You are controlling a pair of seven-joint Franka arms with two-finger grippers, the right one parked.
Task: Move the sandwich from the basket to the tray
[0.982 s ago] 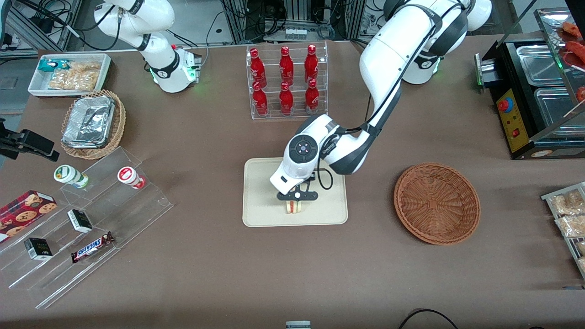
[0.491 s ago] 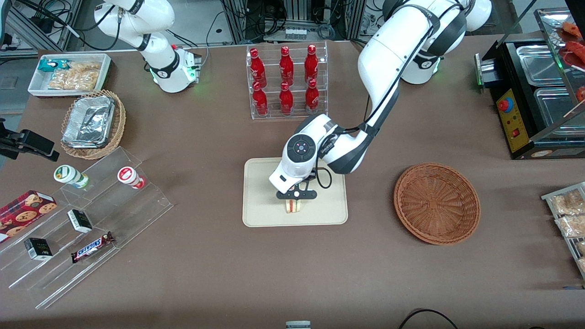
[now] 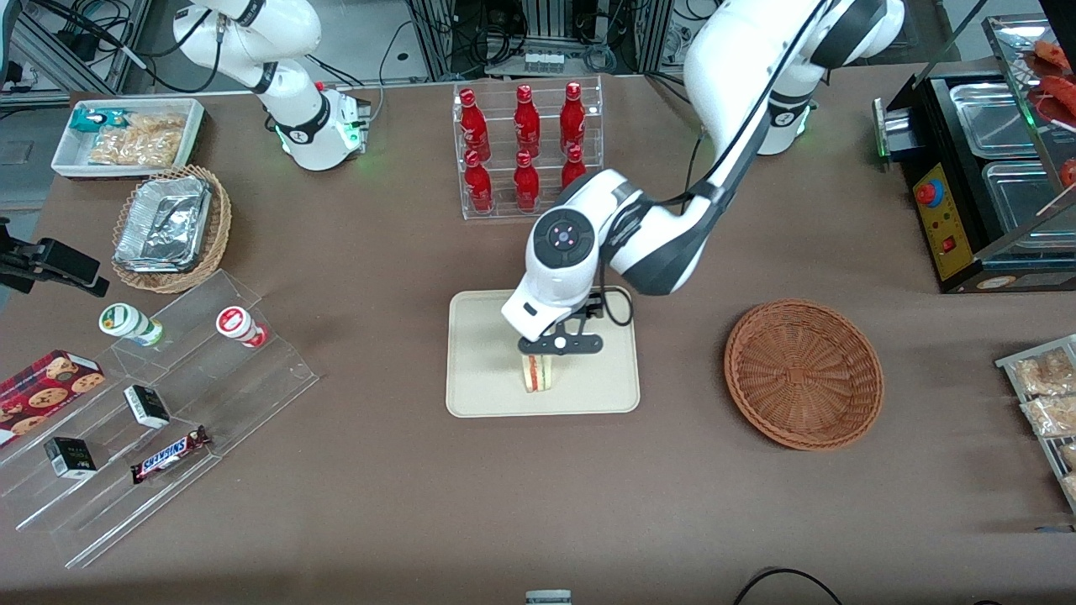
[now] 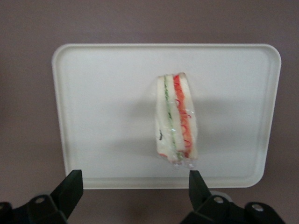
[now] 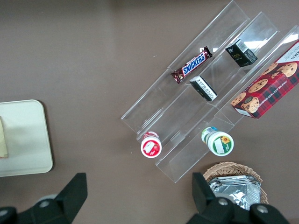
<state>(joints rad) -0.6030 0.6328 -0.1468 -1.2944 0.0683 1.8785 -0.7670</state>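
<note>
The sandwich (image 4: pixel 175 120) stands on its edge on the cream tray (image 3: pixel 471 395), out of the wicker basket (image 3: pixel 803 374), with the jaws (image 4: pixel 135 186) spread wide open above it and touching nothing. The risk I see is the narrow wedge tipping over: it balances on a thin side, so a sideways brush from either finger (image 4: pixel 69 186) would likely knock it flat or push it toward the rim.

red bottles (image 3: pixel 525 151); Snickers bar (image 3: pixel 170 455); cookie box (image 3: pixel 44 388); foil trays (image 3: pixel 162 223)
</note>
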